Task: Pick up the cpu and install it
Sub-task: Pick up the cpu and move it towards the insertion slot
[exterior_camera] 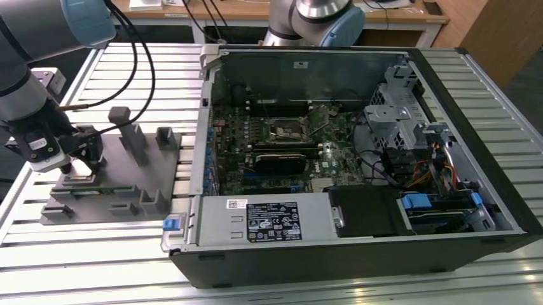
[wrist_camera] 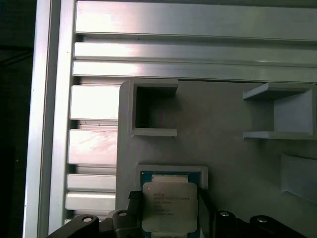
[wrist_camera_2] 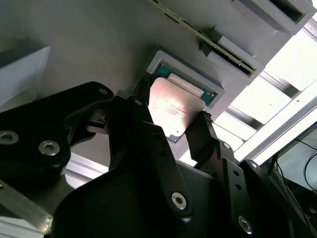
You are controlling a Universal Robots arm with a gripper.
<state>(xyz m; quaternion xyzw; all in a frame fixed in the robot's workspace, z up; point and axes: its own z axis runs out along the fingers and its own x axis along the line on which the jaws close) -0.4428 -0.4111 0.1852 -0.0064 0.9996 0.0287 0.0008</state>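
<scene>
The cpu (wrist_camera_2: 173, 109) (wrist_camera: 170, 206) is a small square chip with a pale metal top. It sits between the two black fingers of my gripper (wrist_camera_2: 174, 101) (wrist_camera: 168, 198), which is shut on its opposite edges. It hangs slightly tilted just over its shallow square pocket (wrist_camera_2: 166, 58) (wrist_camera: 171, 170) in the grey plastic fixture (exterior_camera: 127, 168). In the exterior view my gripper (exterior_camera: 81, 166) stands over the fixture's end at that view's left. The black socket (exterior_camera: 283, 130) on the motherboard lies well off toward that view's right, inside the open computer case (exterior_camera: 339, 190).
Upright grey posts (exterior_camera: 131, 136) rise from the fixture beside the gripper. A narrow green memory stick (exterior_camera: 89, 189) (wrist_camera_2: 198, 32) lies in a slot of the fixture. The case's raised wall (exterior_camera: 203, 127) stands between fixture and motherboard. Slatted aluminium table (exterior_camera: 85, 254) surrounds everything.
</scene>
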